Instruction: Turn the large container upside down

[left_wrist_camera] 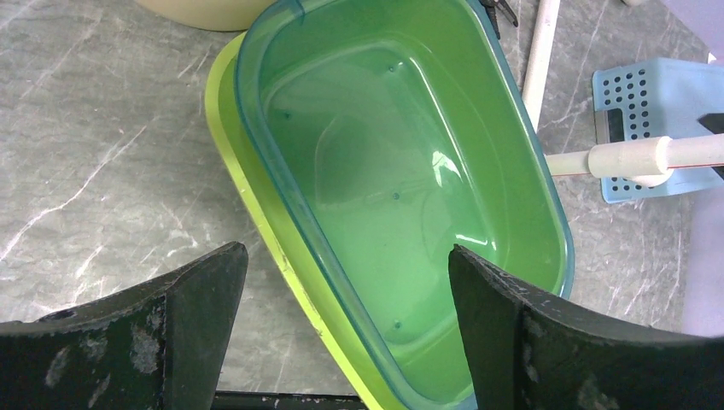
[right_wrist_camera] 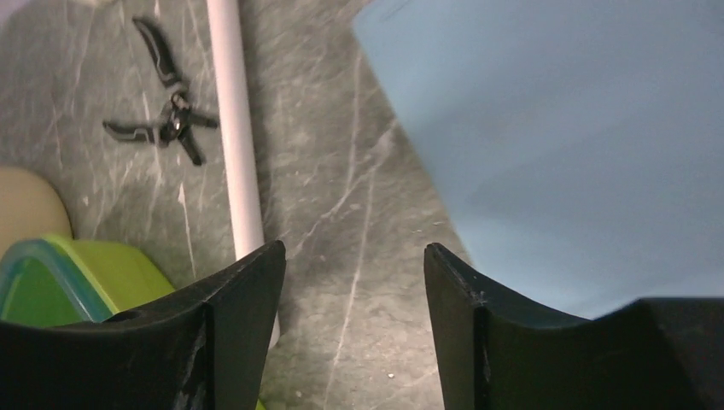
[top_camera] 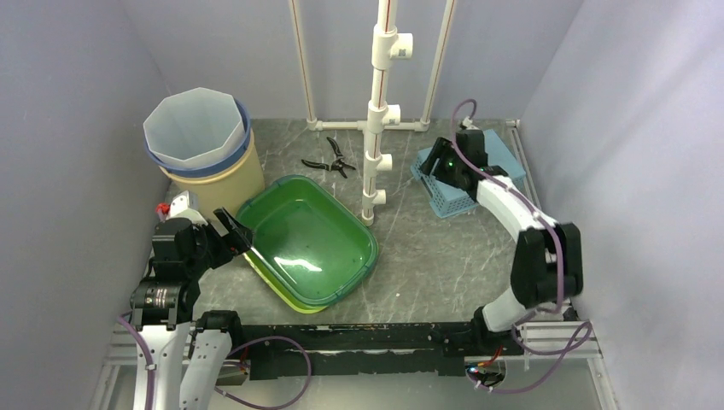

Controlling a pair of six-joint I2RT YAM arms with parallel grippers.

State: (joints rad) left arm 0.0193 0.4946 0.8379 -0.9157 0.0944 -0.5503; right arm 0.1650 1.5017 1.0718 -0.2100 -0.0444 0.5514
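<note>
Left fingers point(left_wrist_camera: 128, 342) spread beside upright green container point(left_wrist_camera: 384, 196).

Black fingers point(right_wrist_camera: 230, 342) stand apart above the grey counter point(right_wrist_camera: 341, 213); a blue basket point(right_wrist_camera: 555, 128) fills the upper right; pliers point(right_wrist_camera: 166, 111) lie left of a white pipe point(right_wrist_camera: 235, 128).

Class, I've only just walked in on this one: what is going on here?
The left gripper hangs open at the green tub's left rim, gripping nothing. The tub sits upright, not yet turned over. The right gripper, open and empty too, hovers by the blue basket at the far right.
</note>
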